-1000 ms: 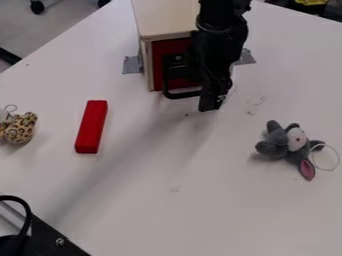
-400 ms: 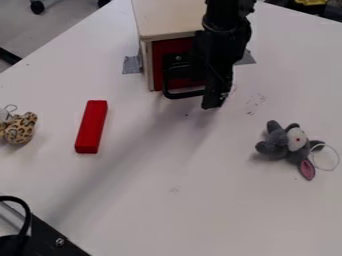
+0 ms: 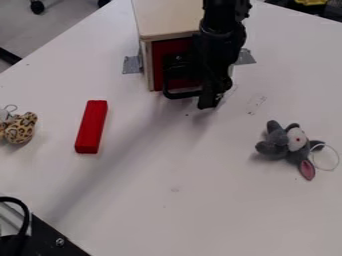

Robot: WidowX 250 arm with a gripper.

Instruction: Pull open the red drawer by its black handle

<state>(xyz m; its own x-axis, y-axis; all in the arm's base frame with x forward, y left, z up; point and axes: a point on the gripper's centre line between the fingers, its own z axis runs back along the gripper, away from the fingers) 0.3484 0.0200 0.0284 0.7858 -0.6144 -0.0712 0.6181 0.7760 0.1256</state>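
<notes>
I note the black gripper [image 3: 208, 101] has shifted slightly back toward the black looped handle [image 3: 182, 95], which stays put on the red front [image 3: 159, 65] of the pale wooden box [image 3: 167, 20], suggesting mere realignment; whether it is open or closed I cannot tell.

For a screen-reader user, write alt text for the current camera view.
A black robot hand hangs beside the black handle of a wooden box with a red front, on a white table. A red block and a leopard-print toy lie left in the picture, a gray plush toy right.
</notes>
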